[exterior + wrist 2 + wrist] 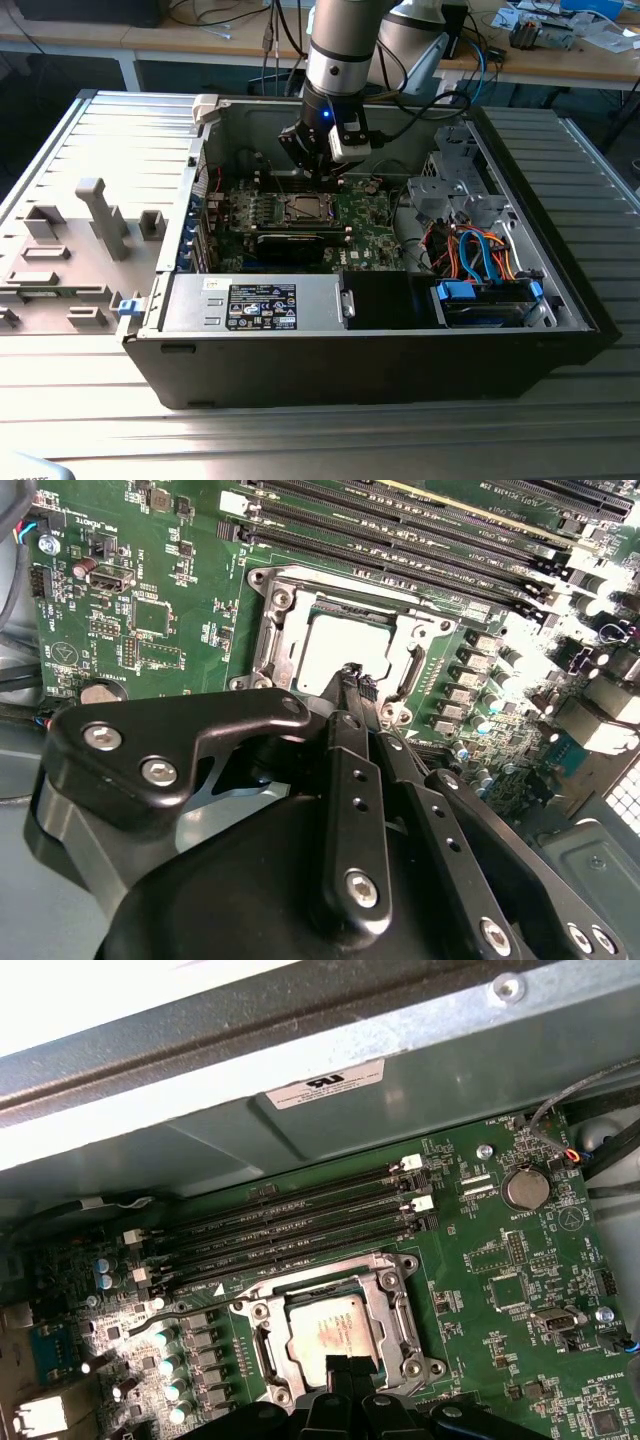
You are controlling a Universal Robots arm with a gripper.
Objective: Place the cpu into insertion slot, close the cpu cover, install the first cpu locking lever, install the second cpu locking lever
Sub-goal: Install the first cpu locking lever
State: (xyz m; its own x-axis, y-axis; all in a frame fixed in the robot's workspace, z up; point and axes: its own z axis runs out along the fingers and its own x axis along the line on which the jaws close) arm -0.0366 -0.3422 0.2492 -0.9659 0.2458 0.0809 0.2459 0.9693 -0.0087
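One square silvery cpu w/ metal-framed cpu cover, claw above.

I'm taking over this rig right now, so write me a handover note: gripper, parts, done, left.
Gripper: fingertips together, holding nothing, just above the socket edge.
Cpu: seated in the slot, silver top showing in both wrist views.
Cover: down flat around the cpu.
Done: cpu placed, cover closed.
Left: both locking levers; I cannot tell whether either is latched.
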